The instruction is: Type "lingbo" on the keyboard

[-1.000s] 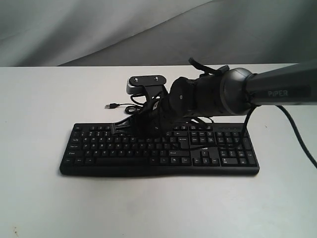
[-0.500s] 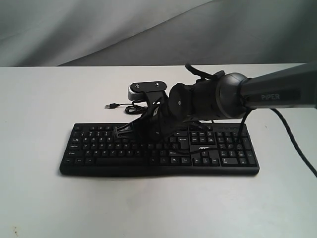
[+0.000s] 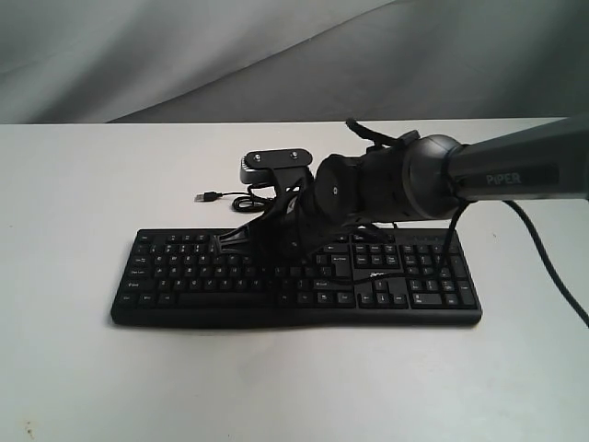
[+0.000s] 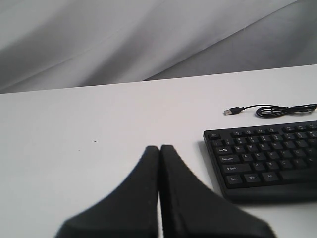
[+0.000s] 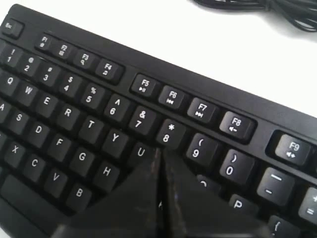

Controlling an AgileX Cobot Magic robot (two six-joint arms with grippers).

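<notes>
Keyboard (image 3: 184,273) unmoved under closed right tool (image 3: 219,242)

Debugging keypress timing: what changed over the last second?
The right gripper, shut, sank slightly toward the wide flat black plastic keyboard, its arm easing left in the exterior view, mostly in the first half second. Nothing gripped or released. Keyboard and thin black USB cable stayed put.

Soft diffuse light; faint shadow under keyboard (image 3: 184,276); wrist-view foregrounds blurred.
</notes>
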